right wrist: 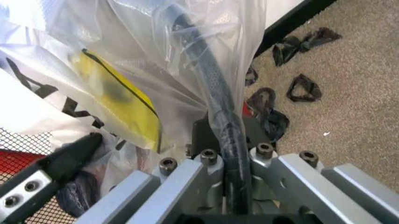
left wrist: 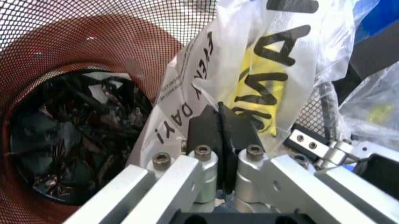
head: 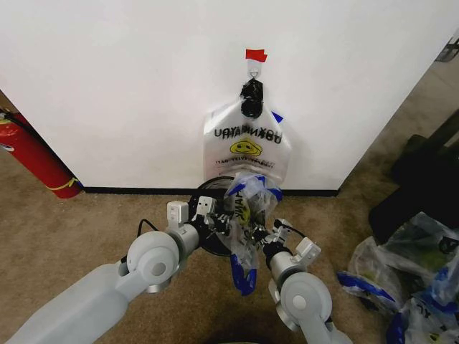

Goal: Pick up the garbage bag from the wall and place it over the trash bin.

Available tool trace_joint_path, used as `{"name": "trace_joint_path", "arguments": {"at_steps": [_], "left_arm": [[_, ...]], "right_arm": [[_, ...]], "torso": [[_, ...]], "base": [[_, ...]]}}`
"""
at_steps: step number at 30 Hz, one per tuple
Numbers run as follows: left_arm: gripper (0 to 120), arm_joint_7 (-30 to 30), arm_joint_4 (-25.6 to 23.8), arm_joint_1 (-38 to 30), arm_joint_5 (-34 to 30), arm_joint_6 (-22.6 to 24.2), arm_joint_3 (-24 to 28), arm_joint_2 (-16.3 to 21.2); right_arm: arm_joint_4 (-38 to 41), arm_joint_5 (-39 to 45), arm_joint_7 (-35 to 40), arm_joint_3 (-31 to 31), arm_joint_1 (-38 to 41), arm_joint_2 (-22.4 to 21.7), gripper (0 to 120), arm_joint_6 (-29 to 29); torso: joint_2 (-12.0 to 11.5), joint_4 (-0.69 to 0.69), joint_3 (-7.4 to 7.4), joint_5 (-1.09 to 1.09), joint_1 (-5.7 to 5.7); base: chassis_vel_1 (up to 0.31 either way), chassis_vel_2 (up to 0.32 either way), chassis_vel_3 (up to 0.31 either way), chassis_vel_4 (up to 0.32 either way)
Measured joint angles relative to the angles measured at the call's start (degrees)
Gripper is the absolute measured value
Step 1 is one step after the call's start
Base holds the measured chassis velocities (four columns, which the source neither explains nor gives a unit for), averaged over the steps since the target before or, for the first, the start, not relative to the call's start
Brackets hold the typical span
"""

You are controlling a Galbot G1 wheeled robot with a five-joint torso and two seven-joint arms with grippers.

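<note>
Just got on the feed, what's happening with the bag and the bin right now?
Both grippers are holding the garbage bag over the trash bin, which stands against the wall. The left gripper is shut on the plastic at the bin's near side; the right gripper is shut on the bag near the bin's rim. The bag is bunched between them and not yet spread over the rim. Another bag with a smiley face hangs on the hook behind.

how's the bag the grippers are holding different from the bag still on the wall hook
The garbage bag is crumpled over the trash bin, pinched by the left gripper and right gripper; the smiley bag hangs flat from the hook. The held one shows blue edges. Both are translucent, with black lettering and yellow print.
</note>
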Motion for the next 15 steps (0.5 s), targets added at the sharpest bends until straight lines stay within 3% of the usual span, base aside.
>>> {"name": "trace_joint_path", "arguments": {"at_steps": [8, 15], "left_arm": [[0, 0.28, -0.4, -0.22, 0.58, -1.03, 0.14, -0.13], [0, -0.29, -5.87, 1.25, -0.33, -1.42, -3.55, 3.32]], "right_arm": [[0.12, 0.04, 0.28, 0.22, -0.1, 0.12, 0, -0.02], [-0.16, 0.89, 0.36, 2.35, -0.5, -0.16, 0, 0.21]], "torso": [[0.0, -0.01, 0.0, -0.01, 0.0], [0.0, 0.0, 0.0, 0.0, 0.0]], "base": [[0.0, 0.0, 0.0, 0.0], [0.0, 0.0, 0.0, 0.0]]}}
